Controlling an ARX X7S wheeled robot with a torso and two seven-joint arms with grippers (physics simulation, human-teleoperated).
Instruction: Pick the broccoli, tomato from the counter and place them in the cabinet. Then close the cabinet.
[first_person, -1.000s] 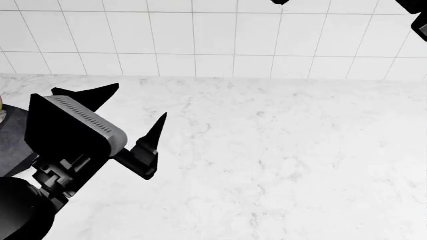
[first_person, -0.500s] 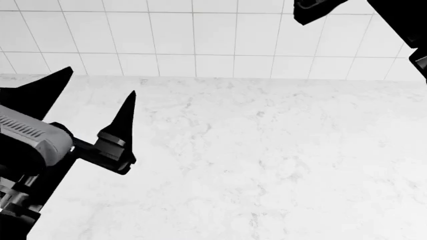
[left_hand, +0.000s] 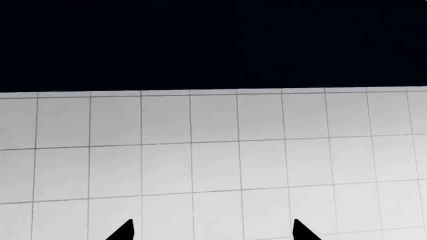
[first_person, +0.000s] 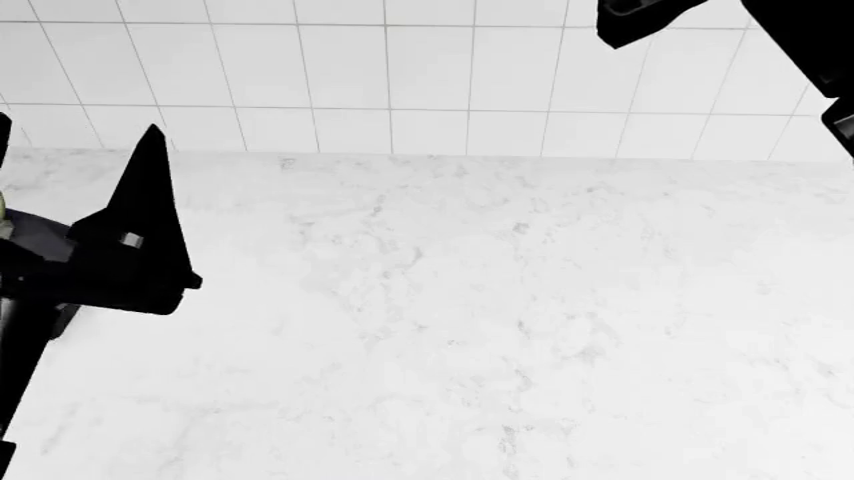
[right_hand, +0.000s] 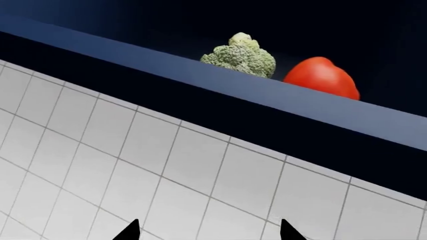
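- Two black fingertips of the left gripper (left_hand: 212, 232) show in the left wrist view, spread apart with nothing between them, only white wall tile (left_hand: 213, 165) behind.
- Left gripper (first_person: 80, 200) in the head view: one dark pointed finger (first_person: 140, 230) stands over the near-left part of the counter (first_person: 507, 320); the other finger is mostly cut off by the frame edge.
- Right gripper (right_hand: 208, 232): two black tips well apart in the right wrist view, nothing held, aimed at tile below a dark-blue ledge.
- Right gripper (first_person: 641, 15) in the head view is up high against the tiled wall; only a dark piece of it and the arm show there, jaw state not readable from that view.
- Broccoli (right_hand: 241, 56) sits on the dark-blue cabinet shelf (right_hand: 200, 82), behind its front edge, pale-green head up.
- Tomato (right_hand: 323, 77) is on the same shelf just beside the broccoli; touching or not, cannot tell. Lower part is hidden by the shelf edge.
- Cabinet interior behind both is dark; door not visible in any view.
- Counter is white marble-look, meeting the tile backsplash at the rear.
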